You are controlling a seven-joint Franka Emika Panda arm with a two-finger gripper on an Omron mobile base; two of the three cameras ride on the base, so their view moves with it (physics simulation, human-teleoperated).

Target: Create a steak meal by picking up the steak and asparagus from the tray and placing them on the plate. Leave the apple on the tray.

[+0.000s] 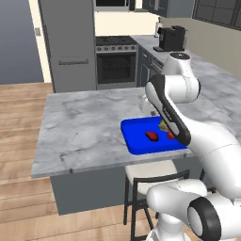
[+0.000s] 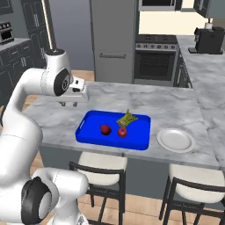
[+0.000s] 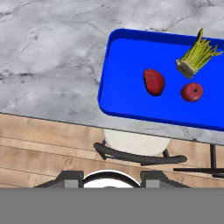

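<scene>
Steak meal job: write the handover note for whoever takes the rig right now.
Claw: hangs above the marble counter, left of the tray, holding nothing; open or shut can't be told.
Blue tray: holds the steak, the asparagus and the apple, all apart from each other.
Plate: on the counter just right of the tray, nothing on it.
Done: nothing moved yet.
Left: steak and asparagus to the plate; apple stays on the tray.
</scene>
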